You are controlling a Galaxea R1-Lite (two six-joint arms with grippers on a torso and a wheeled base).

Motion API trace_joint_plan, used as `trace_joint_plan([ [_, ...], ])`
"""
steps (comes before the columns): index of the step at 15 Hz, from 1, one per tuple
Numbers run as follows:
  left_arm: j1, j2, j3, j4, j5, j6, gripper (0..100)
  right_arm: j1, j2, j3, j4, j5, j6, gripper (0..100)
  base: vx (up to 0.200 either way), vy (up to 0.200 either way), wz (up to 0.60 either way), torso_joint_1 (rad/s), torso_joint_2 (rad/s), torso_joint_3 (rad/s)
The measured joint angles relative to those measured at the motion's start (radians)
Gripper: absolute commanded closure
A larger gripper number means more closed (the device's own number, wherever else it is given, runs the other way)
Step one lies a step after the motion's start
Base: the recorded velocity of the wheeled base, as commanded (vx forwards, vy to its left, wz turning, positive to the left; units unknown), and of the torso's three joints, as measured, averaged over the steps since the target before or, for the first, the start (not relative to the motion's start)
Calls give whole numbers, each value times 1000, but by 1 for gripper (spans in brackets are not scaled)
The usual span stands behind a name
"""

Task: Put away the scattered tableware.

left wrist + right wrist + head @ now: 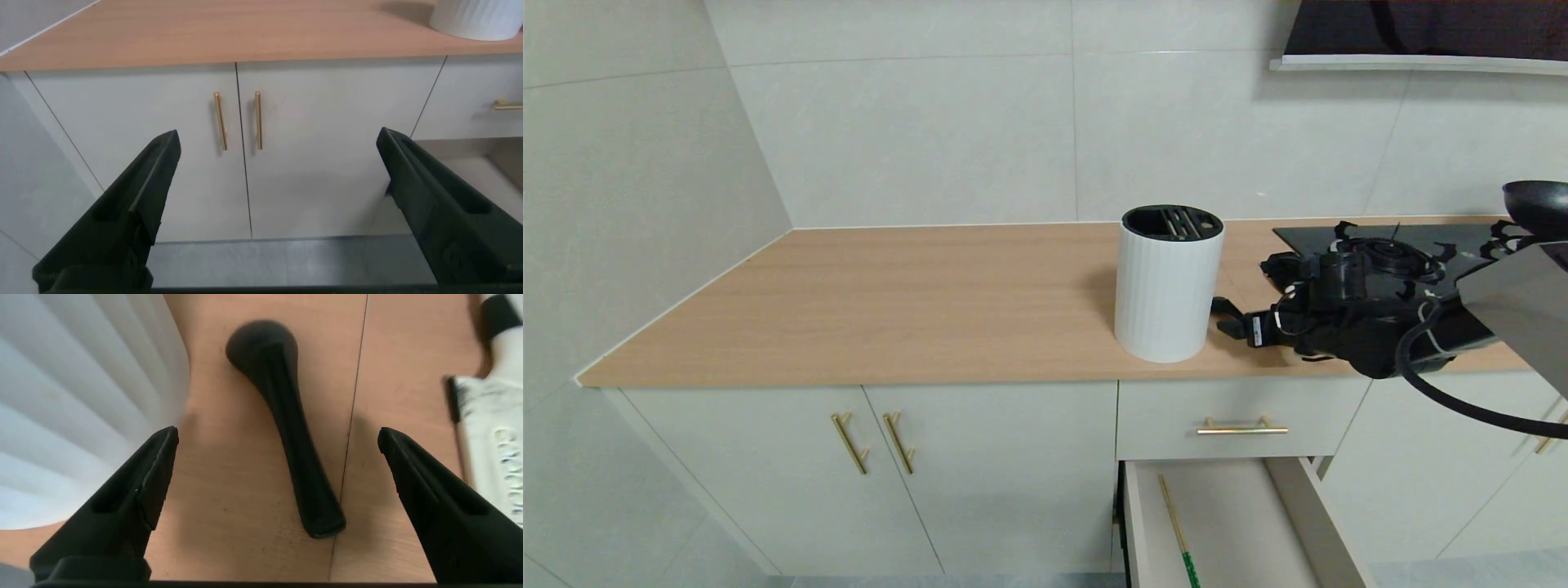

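Lowest and nearest, the left gripper (278, 139) hangs with its jaws spread wide and nothing between them. Past the gap are two pale cabinet doors (327, 155) with brass handles (258, 119). To one side of those jaws an open drawer (1233, 514) holds a single wooden chopstick (1176, 523) with a green tip.

Up on the wooden countertop (931, 302), the right gripper (1232, 318) also has its jaws parted and grips nothing. A black spoon (286, 416) lies flat on the wood in line with the gap between them, bowl end away from the gripper, touching neither finger. Just outside one jaw stands the white ribbed utensil holder (1166, 294), upright. Outside the other jaw lies a white-and-black item (490, 433), cut off at the edge. Farther back are the gas hob (1388, 249) and a dark pan (1535, 200).
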State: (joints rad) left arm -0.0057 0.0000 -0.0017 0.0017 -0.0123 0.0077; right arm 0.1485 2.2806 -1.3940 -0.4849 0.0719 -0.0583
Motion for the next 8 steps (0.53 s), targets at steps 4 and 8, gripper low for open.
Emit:
trace_joint_plan([
  [4, 0, 0, 0, 0, 0, 0, 0, -1, 26, -19, -1, -4, 0, 0, 0, 0, 0, 0, 0, 0],
  [8, 0, 0, 0, 0, 0, 0, 0, -8, 45, -36, -1, -17, 0, 0, 0, 0, 0, 0, 0, 0],
])
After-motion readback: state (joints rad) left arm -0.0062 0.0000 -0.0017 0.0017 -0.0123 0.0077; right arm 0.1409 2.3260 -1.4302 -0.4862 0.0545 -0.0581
